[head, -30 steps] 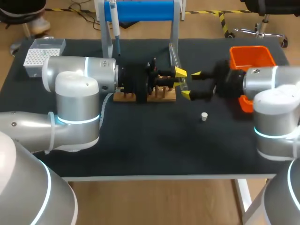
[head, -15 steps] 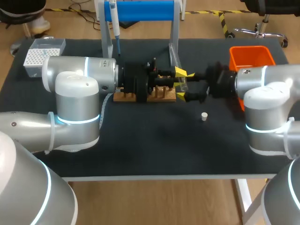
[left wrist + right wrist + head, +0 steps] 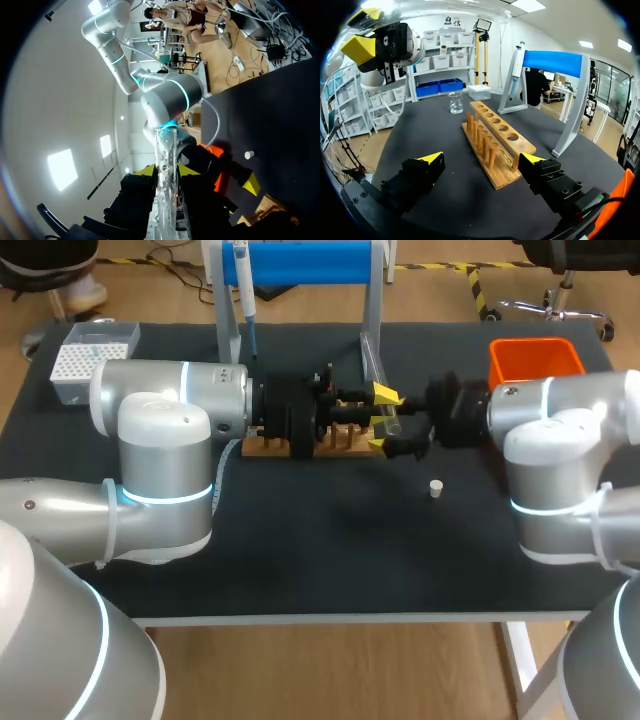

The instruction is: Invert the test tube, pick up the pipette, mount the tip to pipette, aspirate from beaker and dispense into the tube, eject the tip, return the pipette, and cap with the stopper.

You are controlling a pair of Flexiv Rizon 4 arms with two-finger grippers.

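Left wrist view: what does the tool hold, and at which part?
The left tool holds the glass test tube around its body, one finger on each side; one end of the tube sticks out ahead of the fingertips.

The black bench (image 3: 330, 560) carries a white tip box (image 3: 85, 355) at its far left corner, a blue stand (image 3: 300, 265) by the far edge, an orange bin (image 3: 535, 360) far right, a wooden rack (image 3: 345, 443) mid-bench, and a small white stopper (image 3: 436, 488) nearby.

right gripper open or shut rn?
Open. The right gripper shows its yellow tips wide apart, gripping nothing; the test tube is clamped in the left gripper.
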